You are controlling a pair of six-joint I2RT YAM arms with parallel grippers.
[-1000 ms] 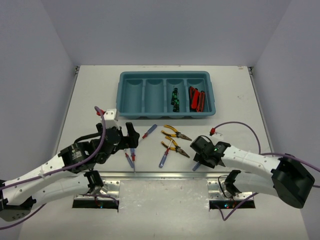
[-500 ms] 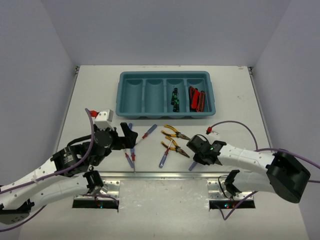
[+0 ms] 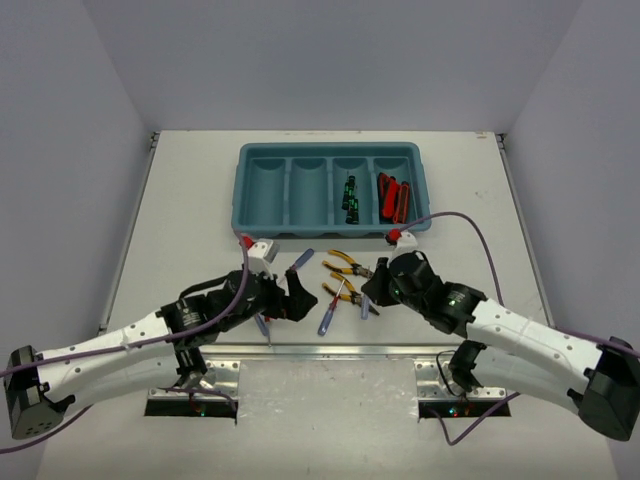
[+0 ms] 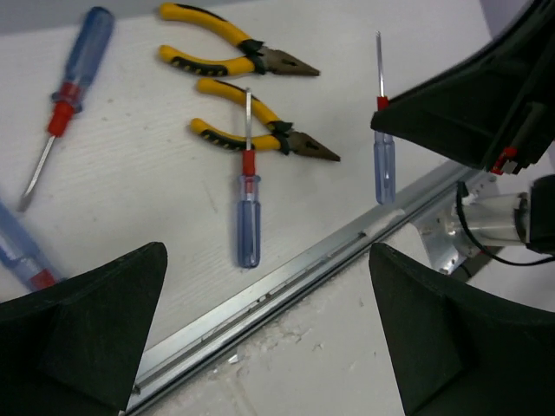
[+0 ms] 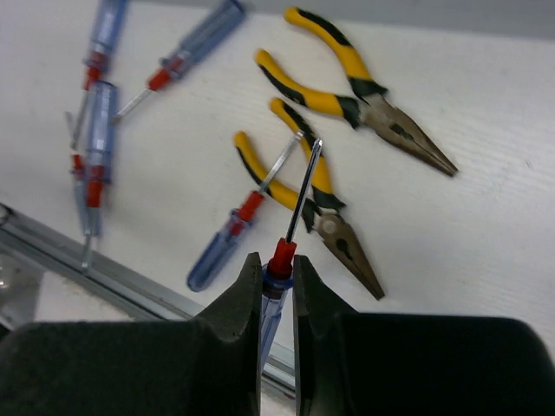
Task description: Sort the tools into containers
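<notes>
Top view: teal tray (image 3: pixel 335 148) at 12 o'clock on table (image 3: pixel 180 200). Black-green screwdrivers (image 3: pixel 350 197) in third compartment from left, red knives (image 3: pixel 392 198) in fourth. Right gripper (image 3: pixel 368 288) grips held screwdriver (image 3: pixel 365 305); left gripper (image 3: pixel 297 300) at its 9 o'clock.

Left wrist: left gripper (image 4: pixel 269 290) spread wide, nothing between fingers. Loose screwdriver (image 4: pixel 249 217) on table ahead, pliers (image 4: pixel 260 130) at 12 o'clock.

Right wrist: right gripper (image 5: pixel 277 279) pinched tight on held screwdriver (image 5: pixel 281 256) at red collar, shaft pointing 1 o'clock.
</notes>
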